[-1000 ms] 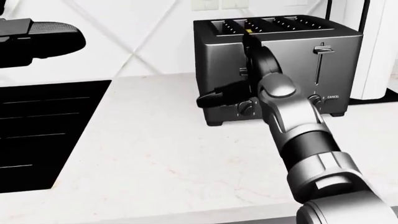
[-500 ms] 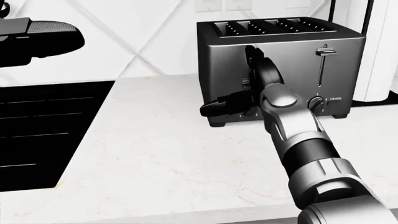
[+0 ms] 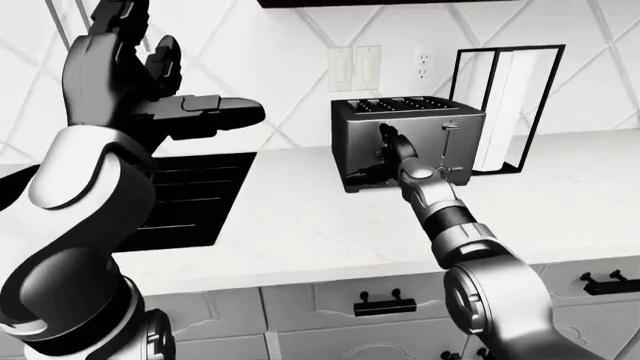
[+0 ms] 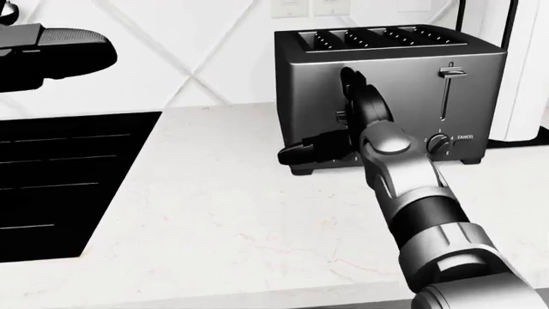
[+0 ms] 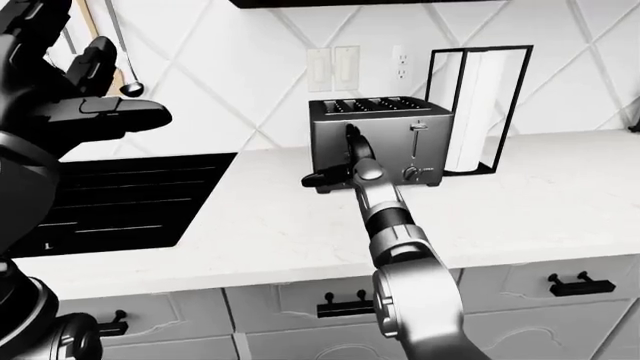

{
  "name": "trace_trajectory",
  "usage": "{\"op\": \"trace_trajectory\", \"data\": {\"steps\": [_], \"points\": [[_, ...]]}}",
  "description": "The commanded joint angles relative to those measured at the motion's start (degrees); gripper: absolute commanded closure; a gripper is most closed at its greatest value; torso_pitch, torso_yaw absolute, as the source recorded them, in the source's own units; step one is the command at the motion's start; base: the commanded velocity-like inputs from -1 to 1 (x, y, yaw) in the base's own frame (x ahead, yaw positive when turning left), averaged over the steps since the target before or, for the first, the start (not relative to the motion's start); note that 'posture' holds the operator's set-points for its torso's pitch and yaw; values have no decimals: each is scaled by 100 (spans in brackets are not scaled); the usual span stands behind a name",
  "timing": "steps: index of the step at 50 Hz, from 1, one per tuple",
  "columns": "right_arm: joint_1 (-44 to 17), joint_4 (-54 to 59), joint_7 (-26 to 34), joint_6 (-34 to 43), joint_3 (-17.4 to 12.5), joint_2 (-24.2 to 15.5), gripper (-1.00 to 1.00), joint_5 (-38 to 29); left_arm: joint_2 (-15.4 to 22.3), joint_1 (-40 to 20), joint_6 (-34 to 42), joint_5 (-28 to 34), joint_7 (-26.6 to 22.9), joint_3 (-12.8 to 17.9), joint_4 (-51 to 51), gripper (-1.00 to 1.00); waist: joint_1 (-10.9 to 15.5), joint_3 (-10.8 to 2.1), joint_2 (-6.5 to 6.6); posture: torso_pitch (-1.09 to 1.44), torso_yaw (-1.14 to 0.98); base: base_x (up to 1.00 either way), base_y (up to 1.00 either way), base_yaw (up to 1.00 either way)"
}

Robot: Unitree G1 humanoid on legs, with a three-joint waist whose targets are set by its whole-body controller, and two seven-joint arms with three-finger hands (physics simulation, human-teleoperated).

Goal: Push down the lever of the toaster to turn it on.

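Observation:
The dark steel four-slot toaster [image 4: 403, 96] stands on the white counter [image 4: 240, 212] against the wall. Its right lever [image 4: 450, 72] is high in its slot, above a knob [image 4: 438, 143] marked CANCEL. My right hand [image 4: 330, 119] lies open against the left half of the toaster's face, fingers [image 4: 353, 87] upright and thumb [image 4: 300, 151] pointing left. It covers the left lever's slot; only a small tab [image 4: 340, 116] shows at its edge. My left hand [image 3: 160, 105] is raised, open and empty, over the cooktop at the view's left.
A black cooktop [image 4: 60, 187] is set into the counter to the left. A black-framed white towel holder [image 3: 505, 112] stands right of the toaster. Wall outlets [image 3: 355, 67] sit above the toaster. Drawers with black handles [image 3: 385, 306] run below the counter edge.
My right hand has slid down the toaster's face, and the small tab beside it sits lower. The view has shifted slightly, moving the toaster right. The left hand has not moved.

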Motion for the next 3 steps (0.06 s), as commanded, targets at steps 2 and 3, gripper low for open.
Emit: {"op": "trace_trajectory", "data": {"steps": [2,3], "points": [[9,213,82,413,-2,18,-100,39,54,-172,-115,16,5,57,-35,-100,0,48,36,-46,0,0,0,0],[9,217,85,409,-1,17,-100,38,53,-159,-126,23,0,51,-36,-100,1,48,36,-46,0,0,0,0]]}}
